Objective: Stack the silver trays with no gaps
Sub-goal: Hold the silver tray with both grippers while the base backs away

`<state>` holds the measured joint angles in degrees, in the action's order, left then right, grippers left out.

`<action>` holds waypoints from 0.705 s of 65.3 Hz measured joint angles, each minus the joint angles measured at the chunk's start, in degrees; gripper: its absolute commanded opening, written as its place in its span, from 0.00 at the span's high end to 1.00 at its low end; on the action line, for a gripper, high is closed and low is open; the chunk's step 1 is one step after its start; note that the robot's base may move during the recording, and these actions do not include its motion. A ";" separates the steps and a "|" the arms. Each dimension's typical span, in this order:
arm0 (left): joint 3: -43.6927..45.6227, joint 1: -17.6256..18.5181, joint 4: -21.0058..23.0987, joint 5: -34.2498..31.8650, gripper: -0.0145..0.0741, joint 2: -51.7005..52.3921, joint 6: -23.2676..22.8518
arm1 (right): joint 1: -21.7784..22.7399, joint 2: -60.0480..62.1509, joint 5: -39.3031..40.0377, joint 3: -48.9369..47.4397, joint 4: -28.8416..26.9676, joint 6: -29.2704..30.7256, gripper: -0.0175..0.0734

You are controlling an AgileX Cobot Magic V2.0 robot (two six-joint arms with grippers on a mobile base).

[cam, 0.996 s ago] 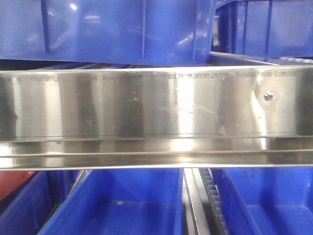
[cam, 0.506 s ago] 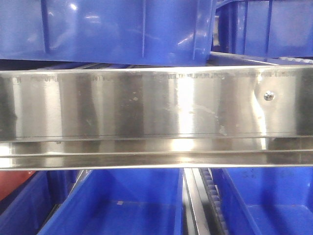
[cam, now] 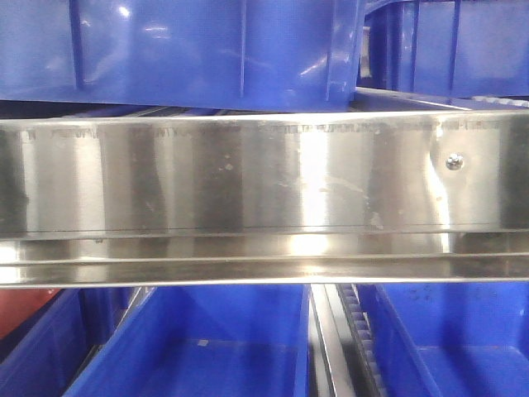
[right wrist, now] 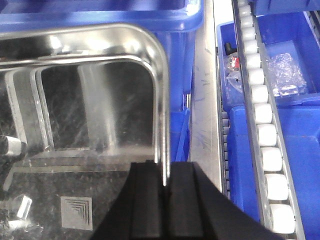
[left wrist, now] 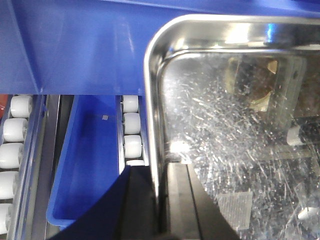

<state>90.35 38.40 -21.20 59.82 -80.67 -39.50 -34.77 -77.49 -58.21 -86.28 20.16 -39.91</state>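
Note:
A silver tray (left wrist: 230, 125) fills the right of the left wrist view, shiny and scratched, its rounded corner at the top left. My left gripper (left wrist: 161, 200) is shut on its left rim, one black finger inside the tray and one outside. The same kind of silver tray (right wrist: 85, 100) fills the left of the right wrist view. My right gripper (right wrist: 164, 195) is shut on its right rim, the rim pinched between both black fingers. The tray hangs above blue bins. In the front view no tray or gripper shows.
The front view shows a polished steel shelf rail (cam: 248, 190) with a screw (cam: 454, 163), blue bins above (cam: 207, 50) and below (cam: 215, 347). White roller tracks (left wrist: 132, 130) (right wrist: 262, 115) run beside blue bins (left wrist: 85, 165) (right wrist: 280, 60); one bin holds small bagged items.

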 measured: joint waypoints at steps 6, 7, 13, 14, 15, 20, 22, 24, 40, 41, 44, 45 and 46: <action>0.00 0.00 0.00 0.00 0.85 0.00 0.00 | 0.00 0.00 0.00 0.00 0.00 0.00 0.89; 0.00 0.00 0.00 0.00 0.85 0.00 0.00 | 0.00 0.00 0.00 0.00 0.00 0.00 0.89; 0.00 0.00 0.00 0.00 0.85 0.00 0.00 | 0.00 0.00 0.00 0.00 0.00 0.00 0.89; 0.00 0.00 0.00 0.00 0.85 0.00 0.00 | 0.00 0.00 0.00 0.00 0.00 0.00 0.89; 0.00 0.00 0.00 0.00 0.85 0.00 0.00 | 0.00 0.00 0.00 0.00 0.00 0.00 0.89; 0.00 0.00 0.00 0.00 0.85 0.00 0.00 | 0.00 0.00 0.00 0.00 0.00 0.00 0.89; 0.00 0.00 0.00 0.00 0.85 0.00 0.00 | 0.00 0.00 0.00 0.00 0.00 0.00 0.89; 0.00 0.00 0.00 0.00 0.85 0.00 0.00 | 0.00 0.00 0.00 0.00 0.00 0.00 0.89; 0.00 0.00 0.00 0.00 0.85 0.00 0.00 | 0.00 0.00 0.00 0.00 0.00 0.00 0.89; 0.00 0.00 0.00 0.00 0.85 0.00 0.00 | 0.00 0.00 0.00 0.00 0.00 0.00 0.89; 0.00 0.00 0.00 0.00 0.85 0.00 0.00 | 0.00 0.00 0.00 0.00 0.00 0.00 0.89; 0.00 0.00 0.00 0.00 0.85 0.00 0.00 | 0.00 0.00 0.00 0.00 0.00 0.00 0.89; 0.00 0.00 0.00 0.00 0.85 0.00 0.00 | 0.00 0.00 0.00 0.00 0.00 0.00 0.89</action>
<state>90.35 38.40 -21.20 59.82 -80.67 -39.50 -34.77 -77.49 -58.21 -86.28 20.16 -39.91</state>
